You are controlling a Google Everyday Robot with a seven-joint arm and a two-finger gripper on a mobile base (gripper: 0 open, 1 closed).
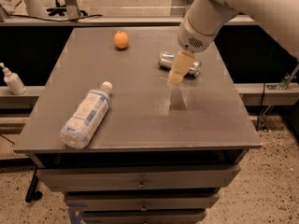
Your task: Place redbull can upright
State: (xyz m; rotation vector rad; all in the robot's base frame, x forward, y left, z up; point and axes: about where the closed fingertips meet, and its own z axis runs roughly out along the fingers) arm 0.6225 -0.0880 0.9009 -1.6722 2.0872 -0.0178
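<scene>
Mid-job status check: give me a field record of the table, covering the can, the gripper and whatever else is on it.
redbull can: lying on its side, far right part of the table; not yet upright
gripper: over the table, in front of the can's middle in the camera view, hiding part of it; contact cannot be told
bottle: lying on its side, near left, cap pointing toward the far side
orange: far side, left of the can, apart from it
</scene>
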